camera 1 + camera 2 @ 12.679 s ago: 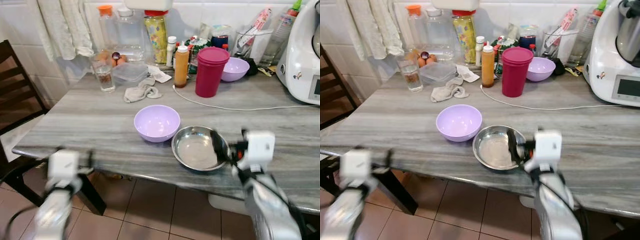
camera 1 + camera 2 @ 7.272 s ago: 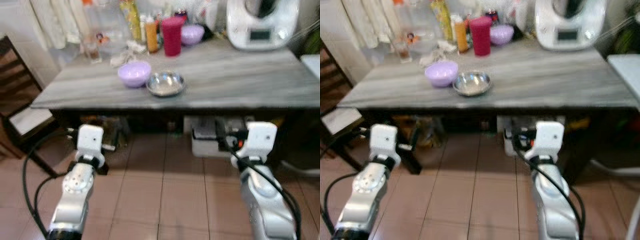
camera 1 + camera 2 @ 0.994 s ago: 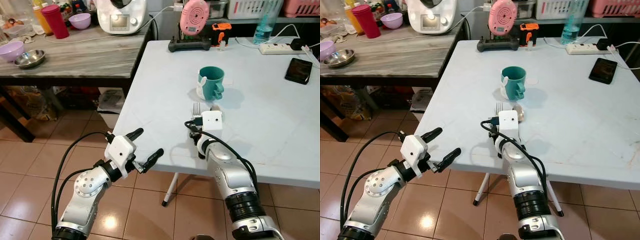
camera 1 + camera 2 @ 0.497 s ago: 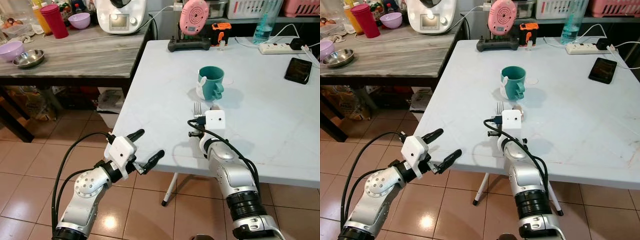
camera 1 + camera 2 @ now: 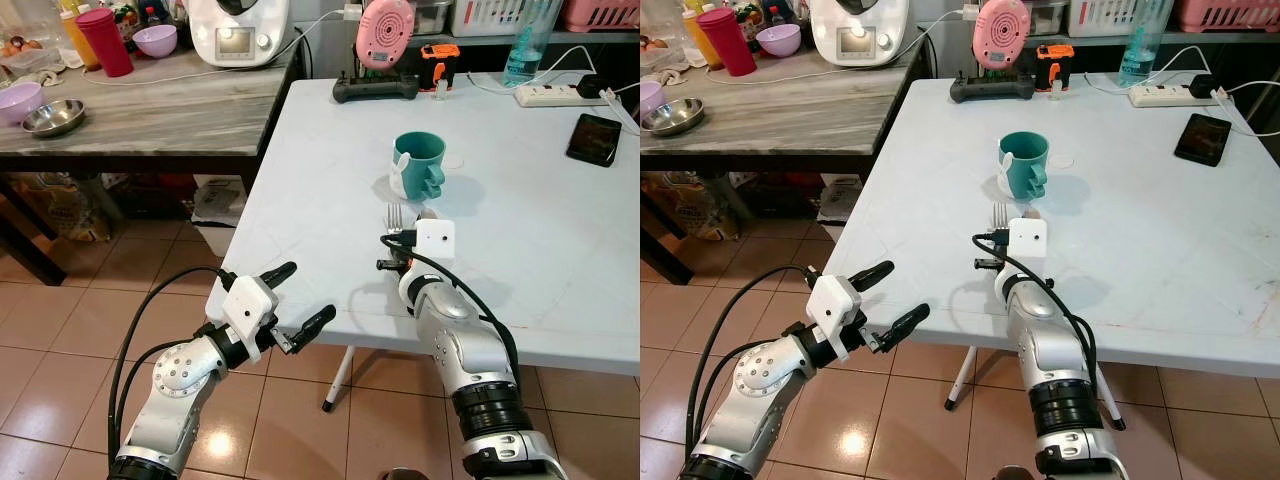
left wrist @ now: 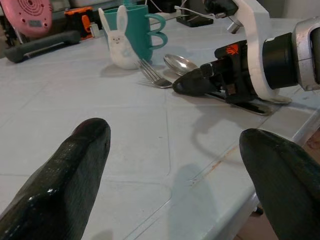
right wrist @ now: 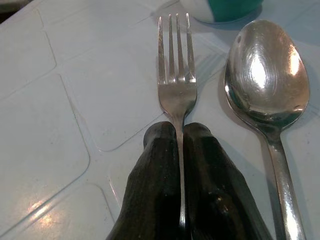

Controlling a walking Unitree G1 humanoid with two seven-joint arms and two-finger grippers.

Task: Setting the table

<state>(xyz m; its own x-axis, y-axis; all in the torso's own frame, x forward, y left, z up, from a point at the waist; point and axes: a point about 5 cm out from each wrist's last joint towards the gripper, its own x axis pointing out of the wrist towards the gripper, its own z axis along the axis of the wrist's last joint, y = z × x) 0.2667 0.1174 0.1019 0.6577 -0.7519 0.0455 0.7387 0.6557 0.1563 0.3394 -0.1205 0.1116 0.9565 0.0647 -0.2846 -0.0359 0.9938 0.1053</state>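
My right pincer (image 7: 179, 135) pinches the fork (image 7: 175, 75) handle, flat on the white worktop (image 5: 520, 250) just before the teal mug (image 5: 420, 163), spoon (image 7: 267, 80) alongside. My left pincer (image 5: 298, 297) hangs spread just above the worktop's edge.

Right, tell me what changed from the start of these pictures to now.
The robot left the grey counter and now stands at the white table. Its right gripper, open by the steel bowl earlier, is now shut on a fork lying beside a spoon. The left gripper stays open and idle. Over the last second, hardly anything moved.
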